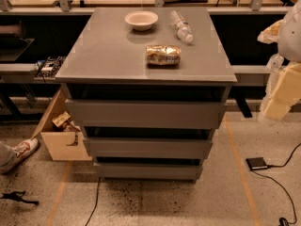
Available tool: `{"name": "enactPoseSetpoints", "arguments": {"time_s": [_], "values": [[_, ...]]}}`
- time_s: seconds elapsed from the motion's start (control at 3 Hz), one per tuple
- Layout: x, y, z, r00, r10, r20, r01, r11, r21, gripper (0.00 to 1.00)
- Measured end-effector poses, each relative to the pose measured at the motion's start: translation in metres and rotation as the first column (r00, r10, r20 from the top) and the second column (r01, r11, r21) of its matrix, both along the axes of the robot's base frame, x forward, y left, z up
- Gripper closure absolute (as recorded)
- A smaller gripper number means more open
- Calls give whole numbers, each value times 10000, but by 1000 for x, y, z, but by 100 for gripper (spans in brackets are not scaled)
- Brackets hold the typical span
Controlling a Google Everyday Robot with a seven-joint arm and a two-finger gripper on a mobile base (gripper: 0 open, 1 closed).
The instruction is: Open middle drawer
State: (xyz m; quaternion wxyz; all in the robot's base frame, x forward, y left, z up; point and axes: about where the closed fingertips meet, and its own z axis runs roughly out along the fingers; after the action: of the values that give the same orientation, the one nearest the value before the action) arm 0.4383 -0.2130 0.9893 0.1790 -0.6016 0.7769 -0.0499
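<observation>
A grey cabinet (101, 55) stands in the middle of the camera view with three flat, handleless fronts stacked below its top. The middle drawer (147, 148) is the mid-sized front, between the taller, wider top front (143, 114) and the shortest bottom front (148, 171). Its front sits roughly in line with the other two, with a dark gap above it. My gripper (281, 95) shows as pale cream parts at the right edge of the view, well to the right of the cabinet and touching nothing.
On the cabinet top lie a white bowl (141, 19), a clear plastic bottle (181, 26) on its side and a shiny snack bag (162, 55). A cardboard box (59, 142) stands left of the cabinet, near a person's shoe (21, 150). A small black device (257, 163) with a cable lies on the floor at the right.
</observation>
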Motion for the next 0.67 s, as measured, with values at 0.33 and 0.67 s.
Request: {"name": "enactPoseSetpoints", "arguments": {"time_s": [0.33,0.67], "values": [[0,0,0,10000,0,2,0,10000,0,0],[-2,2,-24,9997,167,-179,-167,9999,-40,0]]}}
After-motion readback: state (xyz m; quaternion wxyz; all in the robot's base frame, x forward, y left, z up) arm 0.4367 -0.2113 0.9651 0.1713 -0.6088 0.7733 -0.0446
